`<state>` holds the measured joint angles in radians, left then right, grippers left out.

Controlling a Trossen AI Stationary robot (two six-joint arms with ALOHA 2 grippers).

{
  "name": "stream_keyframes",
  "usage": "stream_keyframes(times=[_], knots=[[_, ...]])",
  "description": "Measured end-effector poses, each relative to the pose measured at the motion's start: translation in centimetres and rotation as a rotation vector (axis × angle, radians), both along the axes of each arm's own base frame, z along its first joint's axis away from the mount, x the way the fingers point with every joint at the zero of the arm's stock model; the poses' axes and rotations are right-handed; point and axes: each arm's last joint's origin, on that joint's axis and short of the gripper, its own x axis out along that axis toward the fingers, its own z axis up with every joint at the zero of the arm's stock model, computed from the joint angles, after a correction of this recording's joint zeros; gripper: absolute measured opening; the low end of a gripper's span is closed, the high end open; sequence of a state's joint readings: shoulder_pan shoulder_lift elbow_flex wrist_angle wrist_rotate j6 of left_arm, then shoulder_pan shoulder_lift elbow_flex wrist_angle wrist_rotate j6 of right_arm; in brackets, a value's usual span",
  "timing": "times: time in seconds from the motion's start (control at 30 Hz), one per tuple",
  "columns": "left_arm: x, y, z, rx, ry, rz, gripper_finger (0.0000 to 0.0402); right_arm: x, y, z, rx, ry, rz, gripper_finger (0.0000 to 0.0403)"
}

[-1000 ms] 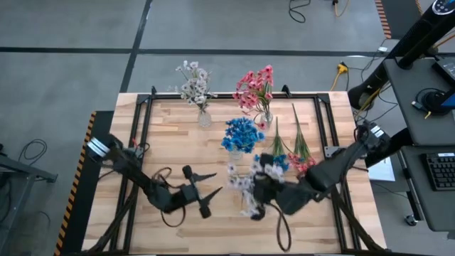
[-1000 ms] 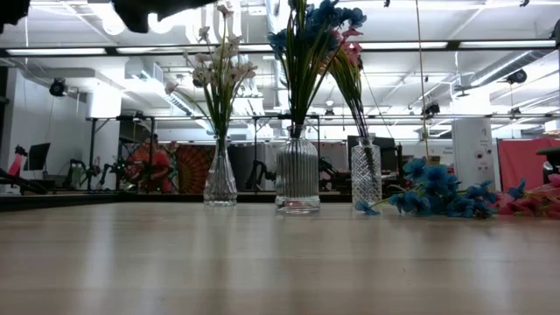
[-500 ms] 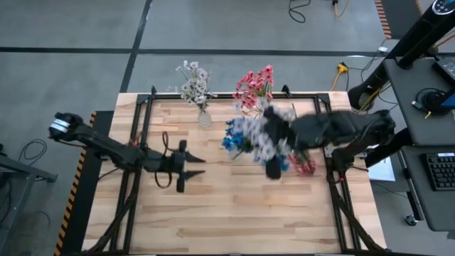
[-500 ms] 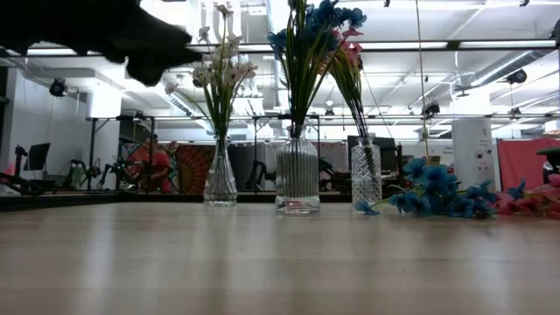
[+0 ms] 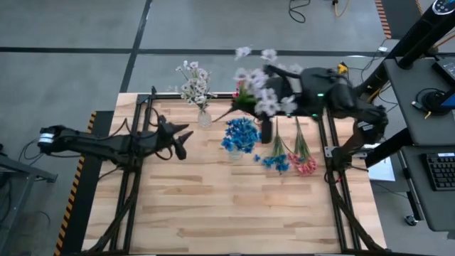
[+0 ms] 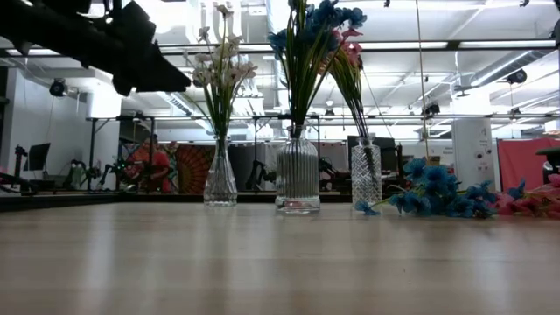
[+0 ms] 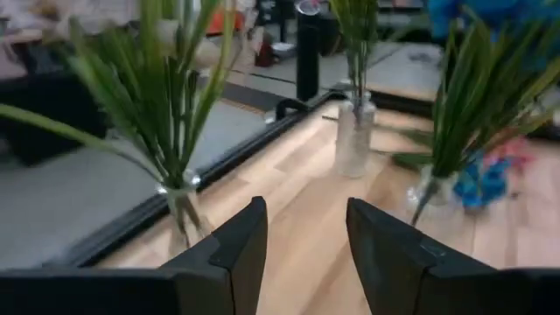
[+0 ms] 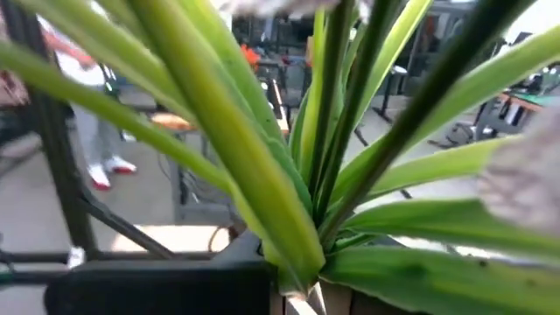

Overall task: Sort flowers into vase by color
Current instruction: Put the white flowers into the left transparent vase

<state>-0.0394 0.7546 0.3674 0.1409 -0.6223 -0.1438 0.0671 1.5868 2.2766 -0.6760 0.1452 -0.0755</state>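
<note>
Three glass vases stand near the table's far edge: one with white flowers (image 5: 195,88), one with blue flowers (image 5: 242,134), one with pink flowers (image 6: 367,173). A blue spray (image 5: 278,161) and a pink spray (image 5: 304,166) lie flat on the wood at the right. My right gripper (image 5: 279,91) is shut on a white spray (image 5: 260,87), high above the pink vase. My left gripper (image 5: 187,142) hovers open and holding nothing, just left of the white-flower vase (image 7: 182,214). My right gripper holds the white spray by its green stems, where the long leaves fan out (image 8: 297,258). The fingers come in level from the table's right side. The spray is lifted clear of the table and vases, its blossoms (image 5: 250,75) spread ahead of the fingers.
Black frame rails (image 5: 139,142) run along the table's left and right sides. Green stems of the standing flowers (image 6: 302,79) rise tall above the vases. A person's legs (image 8: 96,157) show on the floor away from the table.
My right gripper has gone from well above the table's near middle up and toward the far edge, carrying the white spray high above the vases. My left gripper has swung from the near left toward the white-flower vase, and its fingers have drawn closer together while staying apart.
</note>
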Motion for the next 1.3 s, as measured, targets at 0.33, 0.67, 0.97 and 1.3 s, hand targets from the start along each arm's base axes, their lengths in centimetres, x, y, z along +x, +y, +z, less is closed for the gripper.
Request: stream_keyframes(times=[0.33,0.67,0.97,1.3], knots=[[0.4,0.2,-1.8,0.042,0.205,-0.657,0.0090,5.2,-3.6,-1.9,-0.115,0.009,-0.033,0.0028],[-0.7,4.1,-3.3,0.062,0.074,-0.593,0.0042,8.9,-7.8,-5.1,-0.067,0.061,0.048,0.0028],[-1.5,6.1,-5.6,-0.044,0.041,-0.294,0.0038,10.6,-7.9,-7.3,-0.002,0.137,0.170,0.0028],[-0.6,8.1,-5.6,-0.039,0.027,-0.205,0.0164,12.3,-7.7,-9.2,0.024,0.184,0.179,0.0028]])
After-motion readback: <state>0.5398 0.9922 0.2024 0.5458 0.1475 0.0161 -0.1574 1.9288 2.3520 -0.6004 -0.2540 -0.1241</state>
